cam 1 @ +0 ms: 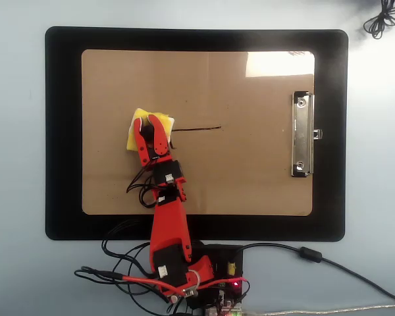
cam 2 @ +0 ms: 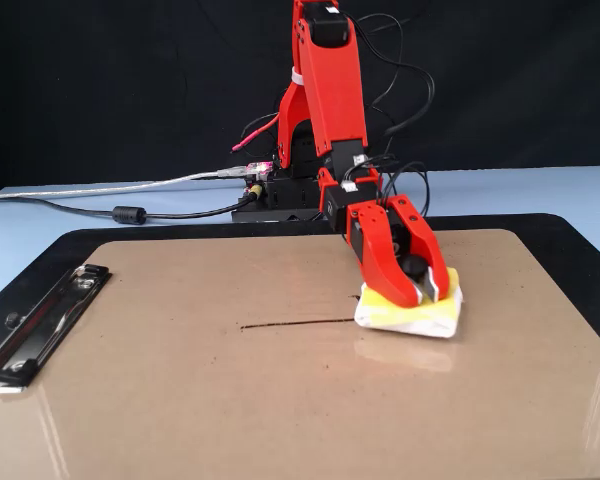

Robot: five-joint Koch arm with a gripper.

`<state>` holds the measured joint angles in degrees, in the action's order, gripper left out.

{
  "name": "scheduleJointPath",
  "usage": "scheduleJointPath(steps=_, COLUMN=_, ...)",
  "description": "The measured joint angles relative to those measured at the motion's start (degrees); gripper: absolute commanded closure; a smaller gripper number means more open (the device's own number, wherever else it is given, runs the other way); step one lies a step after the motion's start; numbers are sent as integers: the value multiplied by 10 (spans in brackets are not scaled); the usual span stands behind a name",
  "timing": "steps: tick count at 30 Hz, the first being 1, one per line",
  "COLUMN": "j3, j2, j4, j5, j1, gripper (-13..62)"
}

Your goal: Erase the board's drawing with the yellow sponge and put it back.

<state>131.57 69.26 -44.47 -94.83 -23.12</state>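
Note:
The tan board (cam 1: 250,178) (cam 2: 230,400) lies on a black mat, its metal clip (cam 1: 302,134) (cam 2: 40,322) at the right in the overhead view. Of the drawing (cam 1: 196,128) (cam 2: 295,323) a thin black line and a small mark by the sponge show. The yellow sponge (cam 1: 137,122) (cam 2: 412,311) rests flat on the board at the line's end, left of it in the overhead view. My red gripper (cam 1: 147,125) (cam 2: 423,288) presses down on the sponge, shut on the black knob (cam 2: 412,267) in its centre.
The black mat (cam 1: 33,131) (cam 2: 580,250) frames the board on a light blue table. The arm's base with cables (cam 1: 204,276) (cam 2: 265,190) stands behind the mat's near long edge in the overhead view. A coiled cable (cam 1: 384,16) lies at the table's top right corner.

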Motion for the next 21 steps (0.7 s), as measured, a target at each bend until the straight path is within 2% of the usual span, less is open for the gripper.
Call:
scheduleJointPath(steps=3, j3=105, j2=57, j4=-44, j5=-1, j1=29, gripper=574)
scheduleJointPath(steps=5, j3=231, j2=118, j4=-82, j5=-1, j1=51, gripper=574)
scheduleJointPath(steps=7, j3=279, j2=152, j4=-97, j5=-1, j1=73, gripper=574)
scheduleJointPath(steps=9, j3=258, j2=146, j4=-98, j5=2, j1=84, gripper=574)
scheduleJointPath(steps=11, j3=186, j2=94, j4=-100, j5=0, j1=87, gripper=574)
scheduleJointPath(steps=15, j3=-63, j2=-92, j4=-105, j5=1, j1=96, gripper=574)
scheduleJointPath(steps=18, j3=-58, j2=-108, j4=-108, j5=-1, j1=99, gripper=574)
scheduleJointPath(steps=21, j3=60, j2=-24, j4=-107, j5=-1, j1=102, gripper=574)
